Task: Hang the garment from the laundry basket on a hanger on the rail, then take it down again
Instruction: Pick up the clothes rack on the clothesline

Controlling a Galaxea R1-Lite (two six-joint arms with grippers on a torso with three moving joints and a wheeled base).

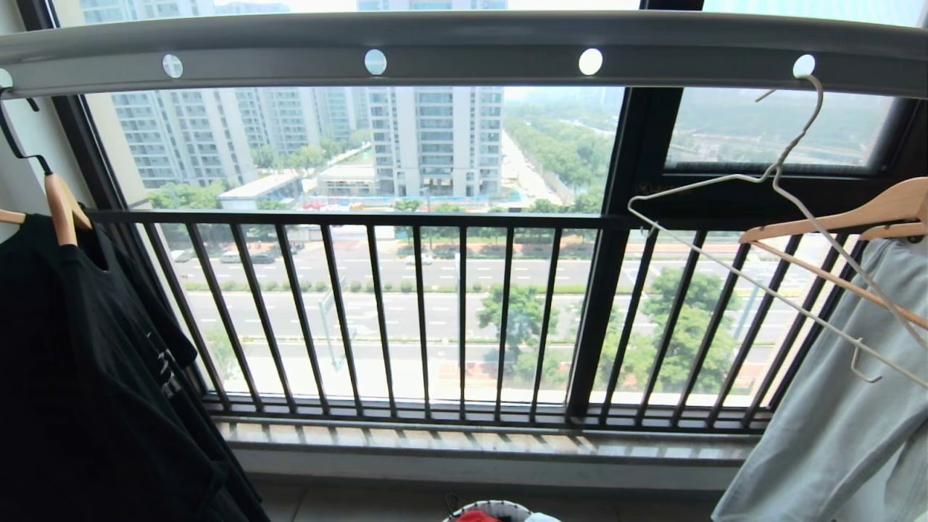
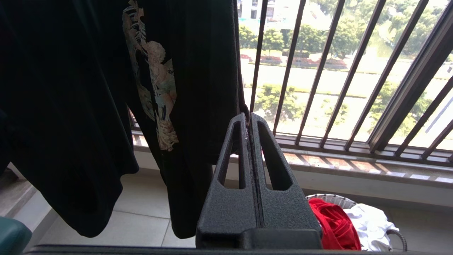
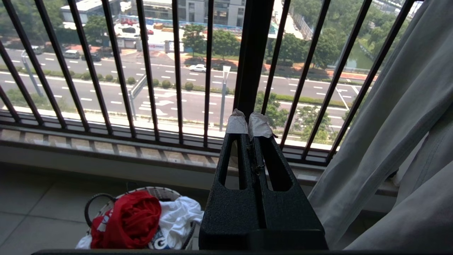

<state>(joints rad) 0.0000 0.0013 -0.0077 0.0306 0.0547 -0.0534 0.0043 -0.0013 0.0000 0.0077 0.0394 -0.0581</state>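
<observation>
No lettering reads clearly; a large "G" shows on the white garment [image 3: 178, 216] in the laundry basket [image 3: 92, 205]. I count 1 red garment [image 3: 131, 219] bunched in that basket, 1 wire hanger [image 1: 779, 217] hooked on the rail [image 1: 464, 51], at least 3 wooden hangers [image 1: 863, 217], 1 black shirt [image 2: 88, 106] and 1 pale grey garment [image 3: 396, 141]. The left gripper [image 2: 249, 118] has its jaws pressed together on something thin, with the black shirt just beside them. The right gripper [image 3: 249, 124] is closed on nothing, the basket below and beside it.
</observation>
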